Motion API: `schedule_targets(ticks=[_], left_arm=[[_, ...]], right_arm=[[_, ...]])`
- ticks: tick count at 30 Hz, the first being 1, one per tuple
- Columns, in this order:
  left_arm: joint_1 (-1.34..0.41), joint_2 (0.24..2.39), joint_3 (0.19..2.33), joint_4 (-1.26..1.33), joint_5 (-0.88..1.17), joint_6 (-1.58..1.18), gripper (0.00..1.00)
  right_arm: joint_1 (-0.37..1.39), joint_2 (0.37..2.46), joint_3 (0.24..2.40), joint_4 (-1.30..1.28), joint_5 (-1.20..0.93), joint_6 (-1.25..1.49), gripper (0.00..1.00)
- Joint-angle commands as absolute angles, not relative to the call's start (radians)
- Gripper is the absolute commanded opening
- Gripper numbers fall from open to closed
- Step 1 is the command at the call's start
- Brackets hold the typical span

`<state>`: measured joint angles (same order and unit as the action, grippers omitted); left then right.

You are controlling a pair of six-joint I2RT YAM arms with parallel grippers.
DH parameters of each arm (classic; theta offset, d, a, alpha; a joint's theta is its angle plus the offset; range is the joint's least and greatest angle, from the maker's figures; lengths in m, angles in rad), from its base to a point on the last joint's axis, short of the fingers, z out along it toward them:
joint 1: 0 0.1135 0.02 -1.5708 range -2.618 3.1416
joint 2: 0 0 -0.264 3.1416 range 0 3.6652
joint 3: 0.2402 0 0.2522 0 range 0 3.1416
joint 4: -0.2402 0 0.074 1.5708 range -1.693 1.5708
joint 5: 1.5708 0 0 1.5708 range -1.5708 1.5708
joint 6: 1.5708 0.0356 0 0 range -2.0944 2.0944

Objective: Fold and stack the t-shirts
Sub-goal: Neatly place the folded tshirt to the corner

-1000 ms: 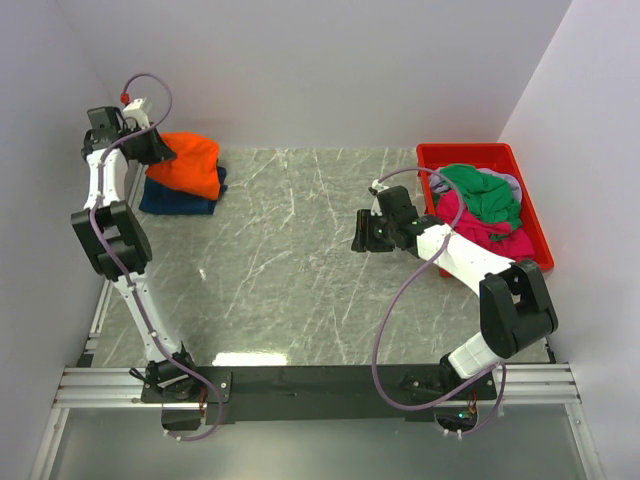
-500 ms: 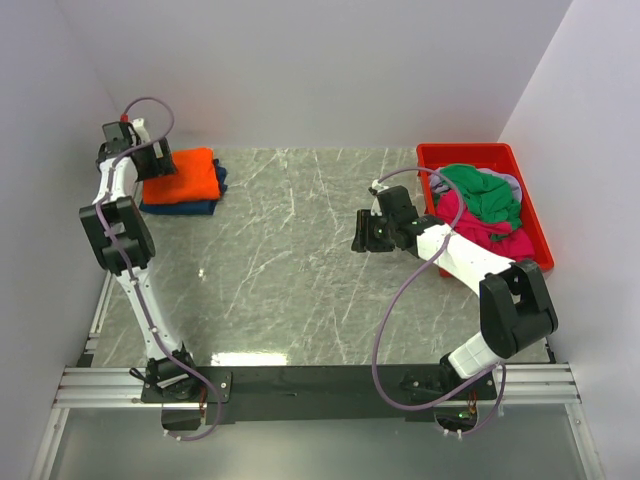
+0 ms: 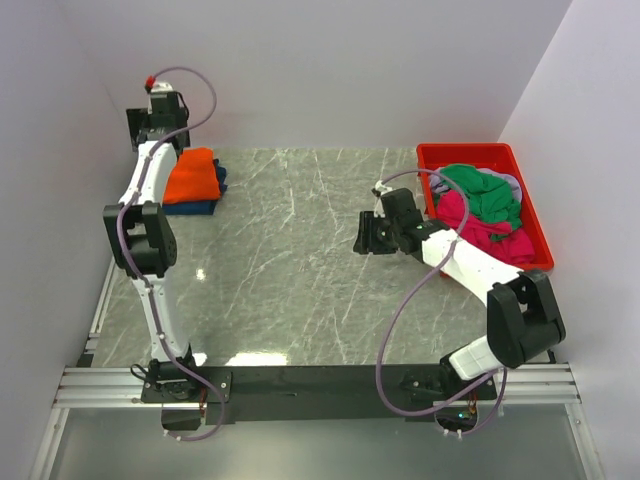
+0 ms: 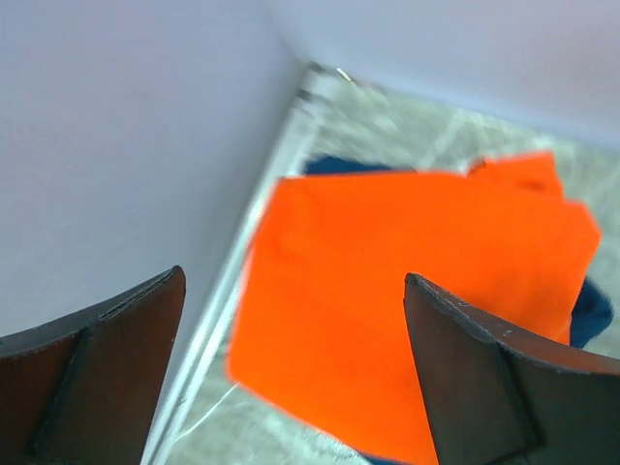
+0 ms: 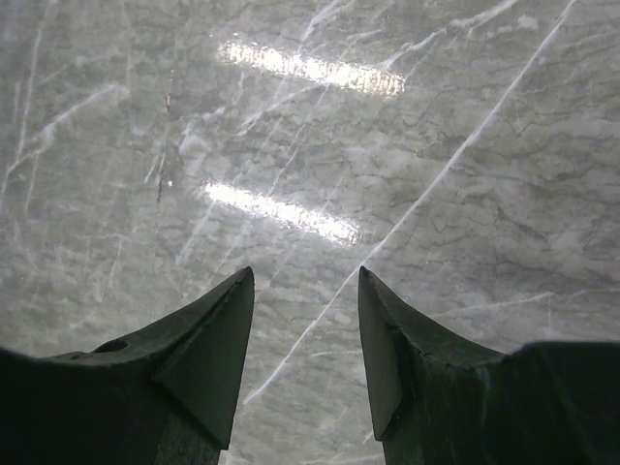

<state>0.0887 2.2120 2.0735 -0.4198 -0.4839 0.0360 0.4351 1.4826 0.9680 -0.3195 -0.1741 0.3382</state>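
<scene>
**Top view:** L arm reaches up and away to the far-left corner, long links nearly straight. L gripper [image 3: 160, 128] hangs above the far edge of the orange tee [image 3: 193, 175]; finger gap can't be read from here. R arm is bent at the elbow on the right side and the forearm runs toward centre. R gripper [image 3: 362, 235] is low over bare table [image 3: 300, 270], just left of the red bin [image 3: 480, 152]. Table is grey marble w/ white veins, plain pale walls on 3 sides. Orange tee is folded to a neat rectangle and lies on the navy tee [image 3: 205, 207], whose edge shows at the near and right sides. In the bin is a loose heap: green tee [image 3: 485, 192] on top, pink tee [image 3: 475, 222] under it, a bit of grey tee [image 3: 513, 183] at the right.

**L wrist:** L gripper [image 4: 293, 276] has fingers wide apart w/ nothing btwn them. Orange tee [image 4: 417, 262] lies flat below, navy tee [image 4: 339, 165] peeking out at far and right edges, close to the wall [image 4: 126, 145].

**R wrist:** R gripper [image 5: 305, 273] has fingers apart and empty, over table [image 5: 387, 174] w/ lamp glare streaks.
</scene>
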Motion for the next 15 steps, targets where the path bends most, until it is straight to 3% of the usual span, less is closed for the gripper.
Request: schedule_targets(ticks=[1,6,15], left_arm=[[0.077,2.076,2.074,-0.387,-0.736,-0.042,0.99],[0.015,1.902,1.944,-0.417,-0.736,-0.214,0.99],[-0.369,1.454,1.19,-0.104,-0.715,-0.377,0.99]], right_arm=[[0.431,1.41,0.956,-0.288,-0.176,0.322,0.55],[0.431,1.362,0.931,-0.282,-0.167,0.313,0.57],[0.431,1.267,0.904,-0.275,-0.124,0.301,0.6]])
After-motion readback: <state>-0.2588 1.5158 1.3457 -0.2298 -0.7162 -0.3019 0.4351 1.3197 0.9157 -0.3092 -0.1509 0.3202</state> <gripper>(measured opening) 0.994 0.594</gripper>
